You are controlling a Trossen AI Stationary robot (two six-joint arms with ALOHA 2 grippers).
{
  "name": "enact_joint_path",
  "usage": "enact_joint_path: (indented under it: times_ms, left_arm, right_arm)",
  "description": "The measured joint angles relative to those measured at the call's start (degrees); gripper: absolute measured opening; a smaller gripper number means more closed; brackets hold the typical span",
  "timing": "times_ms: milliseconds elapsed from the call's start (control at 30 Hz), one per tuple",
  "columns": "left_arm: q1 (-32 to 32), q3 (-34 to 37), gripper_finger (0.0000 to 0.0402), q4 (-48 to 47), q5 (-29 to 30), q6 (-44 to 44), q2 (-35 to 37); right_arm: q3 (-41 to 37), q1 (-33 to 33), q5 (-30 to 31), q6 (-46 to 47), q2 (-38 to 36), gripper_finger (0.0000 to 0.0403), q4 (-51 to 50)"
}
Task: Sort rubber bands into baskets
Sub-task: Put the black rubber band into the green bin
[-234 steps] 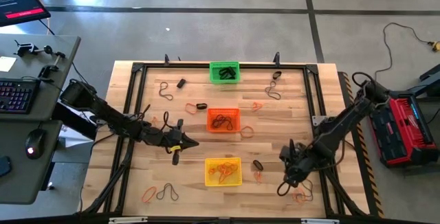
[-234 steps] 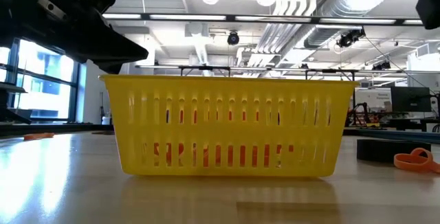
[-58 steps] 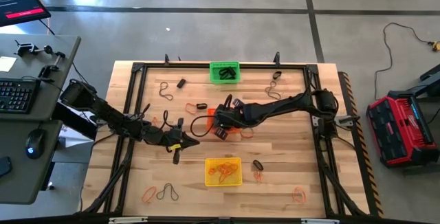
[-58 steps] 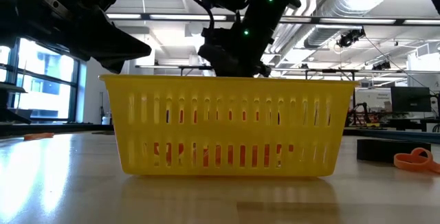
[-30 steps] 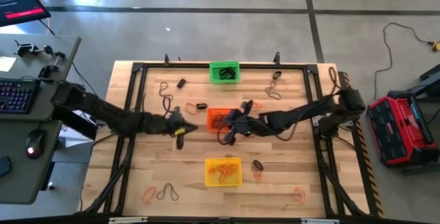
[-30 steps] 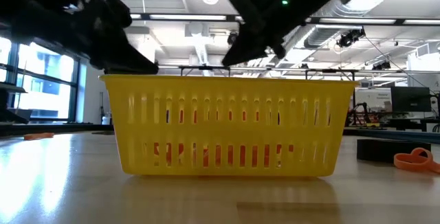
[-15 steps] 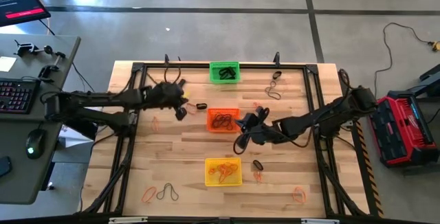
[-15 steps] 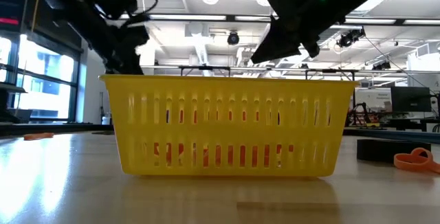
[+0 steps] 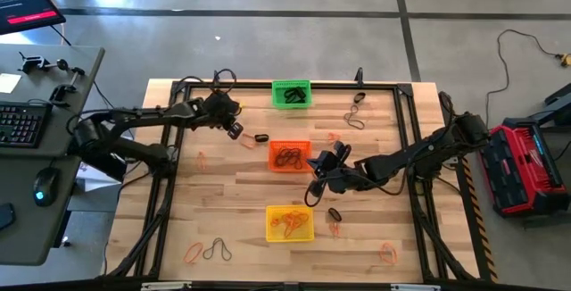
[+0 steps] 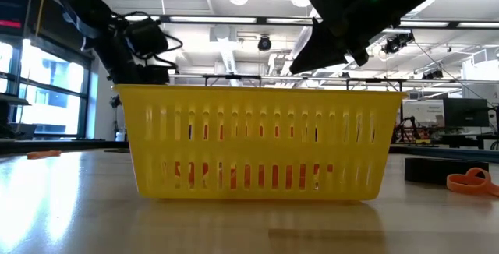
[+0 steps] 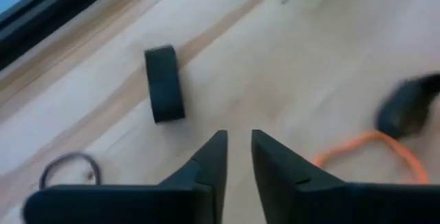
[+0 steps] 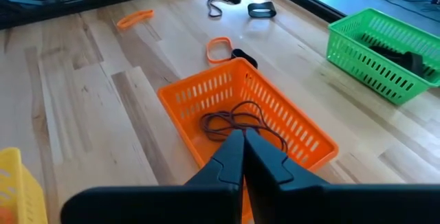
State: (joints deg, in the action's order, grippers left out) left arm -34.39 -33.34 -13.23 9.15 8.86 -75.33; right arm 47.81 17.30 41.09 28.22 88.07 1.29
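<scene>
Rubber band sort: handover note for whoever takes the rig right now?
Left claw: slightly open, empty, over the table's far left beside a thick black band.
Right claw: shut, empty, just right of the orange basket.
Done: green basket holds thick black bands, orange basket thin dark ones, yellow basket orange ones.
Left: loose bands all over the table: far left, far right, beside the yellow basket, near corners.
</scene>
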Motion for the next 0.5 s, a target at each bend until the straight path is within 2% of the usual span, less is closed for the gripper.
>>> enact_joint_path:
  times_ms: [267, 500]
  left_arm:
    - [-2.25, -0.01, 0.0134, 5.20, 5.44, -1.04, -5.96]
    - [-3.98, 0.00, 0.0156, 7.70, 6.42, -1.10, -10.49]
  right_arm:
    - [0.00, 0.00, 0.03, -0.16, 0.00, 0.0000, -0.25]
    - [0.00, 0.00, 0.27, -0.19, 0.02, 0.0000, -0.72]
